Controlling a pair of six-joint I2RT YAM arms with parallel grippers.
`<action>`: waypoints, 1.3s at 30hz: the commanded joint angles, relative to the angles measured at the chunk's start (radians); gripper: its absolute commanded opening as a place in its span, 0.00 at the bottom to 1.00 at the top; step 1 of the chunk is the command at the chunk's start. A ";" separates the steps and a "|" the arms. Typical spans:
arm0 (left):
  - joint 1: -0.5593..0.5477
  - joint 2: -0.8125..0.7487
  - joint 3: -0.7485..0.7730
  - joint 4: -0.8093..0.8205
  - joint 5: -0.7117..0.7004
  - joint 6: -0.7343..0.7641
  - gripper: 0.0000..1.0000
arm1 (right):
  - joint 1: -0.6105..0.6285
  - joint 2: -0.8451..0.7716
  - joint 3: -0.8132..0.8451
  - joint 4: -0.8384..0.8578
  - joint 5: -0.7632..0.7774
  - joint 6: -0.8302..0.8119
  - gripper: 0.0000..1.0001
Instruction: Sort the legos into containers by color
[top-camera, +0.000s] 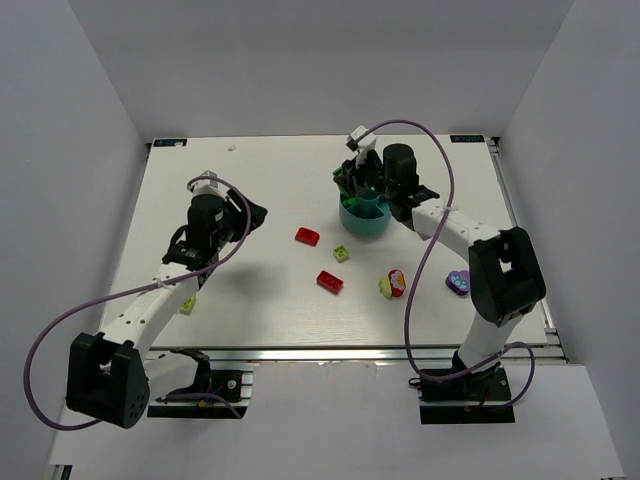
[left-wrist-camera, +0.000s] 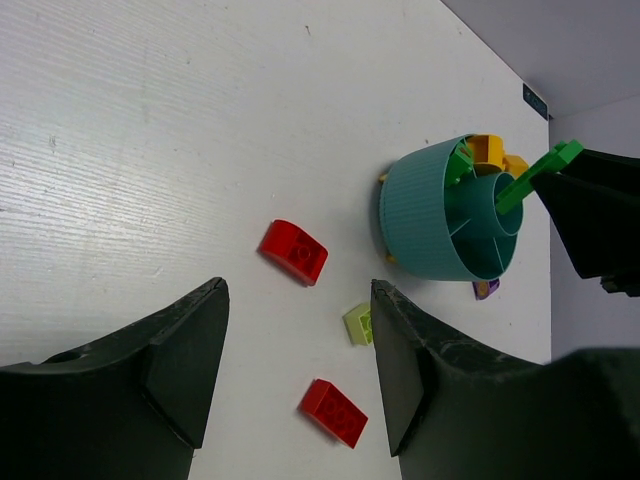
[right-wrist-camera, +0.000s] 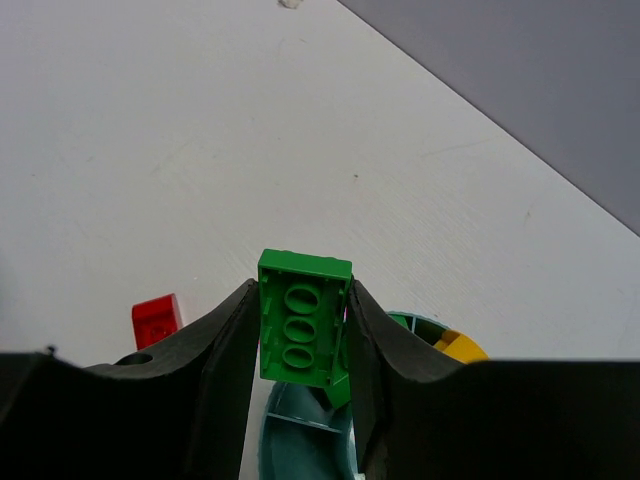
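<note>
The green brick (right-wrist-camera: 303, 320) was clamped between the two fingers of the right gripper (right-wrist-camera: 303, 298), which had closed on its long sides. The brick hung just above the teal bowl (top-camera: 365, 218), near the central cup. From these views I could not tell which wedge it was over.

The bowl stood on the far right part of the table (top-camera: 250, 170). It already held a yellow-orange piece (left-wrist-camera: 487, 150) in one wedge and some green pieces (right-wrist-camera: 400, 322) in another.

The loose bricks lay on the table nearer the arms:
- A red sloped brick (top-camera: 307, 236) was to the left of the bowl.
- A small lime brick (top-camera: 342, 253) lay to its right and a little nearer the arms.
- A second red brick (top-camera: 330, 282) was closer to the near edge.
- Further right, another lime brick (top-camera: 384, 288) seemed to touch a red-and-yellow piece (top-camera: 397, 282).
- A purple brick (top-camera: 458, 282) lay beside the right arm.
- One more lime brick (top-camera: 187, 304) lay alone by the left arm.

The left gripper (left-wrist-camera: 297, 292) hung over the left half of the table, well apart from the bowl. Its jaws were partly open with nothing between them.
</note>
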 joint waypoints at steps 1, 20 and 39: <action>0.010 -0.008 0.046 0.025 0.012 0.008 0.68 | -0.003 0.019 0.006 0.066 0.069 0.004 0.00; 0.022 -0.037 0.010 0.018 0.012 0.002 0.68 | -0.013 0.086 0.005 0.061 0.059 -0.045 0.00; 0.028 -0.072 -0.010 0.012 0.012 -0.003 0.68 | -0.021 0.086 -0.010 0.058 0.073 -0.065 0.46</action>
